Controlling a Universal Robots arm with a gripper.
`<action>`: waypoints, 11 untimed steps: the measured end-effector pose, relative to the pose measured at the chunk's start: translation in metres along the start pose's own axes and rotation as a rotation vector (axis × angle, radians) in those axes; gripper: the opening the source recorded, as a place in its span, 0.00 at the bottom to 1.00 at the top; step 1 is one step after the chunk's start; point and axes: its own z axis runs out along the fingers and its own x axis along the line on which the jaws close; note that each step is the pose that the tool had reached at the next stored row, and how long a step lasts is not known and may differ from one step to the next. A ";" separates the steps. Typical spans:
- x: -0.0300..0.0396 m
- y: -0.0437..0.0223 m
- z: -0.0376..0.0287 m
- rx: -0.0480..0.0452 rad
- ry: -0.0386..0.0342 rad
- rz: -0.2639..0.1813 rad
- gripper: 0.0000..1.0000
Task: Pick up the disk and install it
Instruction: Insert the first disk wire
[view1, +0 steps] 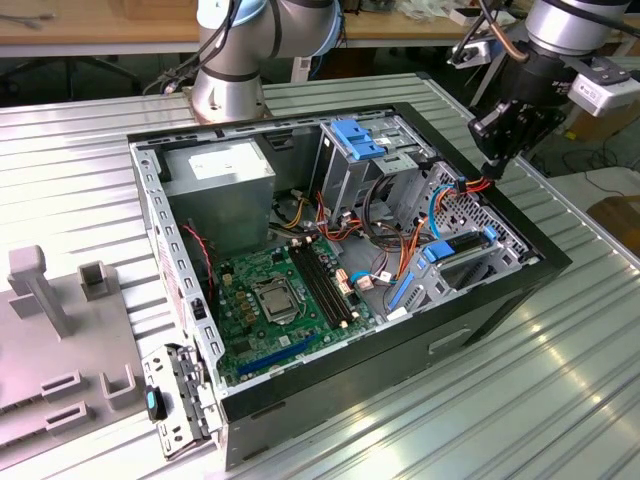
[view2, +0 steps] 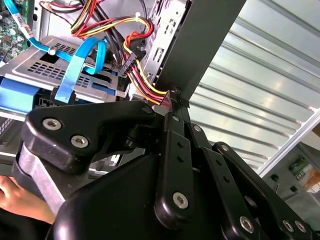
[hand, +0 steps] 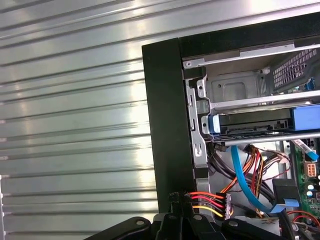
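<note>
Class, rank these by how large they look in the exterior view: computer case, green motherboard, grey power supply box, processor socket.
1. computer case
2. green motherboard
3. grey power supply box
4. processor socket
Second and third look close; the box lies farther away, so that pair is unsure.

Exterior view high, oblique; both wrist views nr case rim (view2: 200, 45) (hand: 162, 125)

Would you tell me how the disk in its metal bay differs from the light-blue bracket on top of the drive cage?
The disk is dark grey, with blue only at its carrier's ends; the light-blue bracket is blue all over. The disk lies tucked inside a metal bay, while the bracket sits exposed on top of the drive cage. Both are inside the open computer case.
</note>
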 end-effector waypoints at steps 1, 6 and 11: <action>0.0000 0.0000 0.0000 0.0002 0.0014 0.000 0.11; -0.0001 0.0000 0.0000 -0.0026 0.0016 0.018 0.11; -0.0001 -0.0001 0.0001 -0.0035 0.0016 0.023 0.30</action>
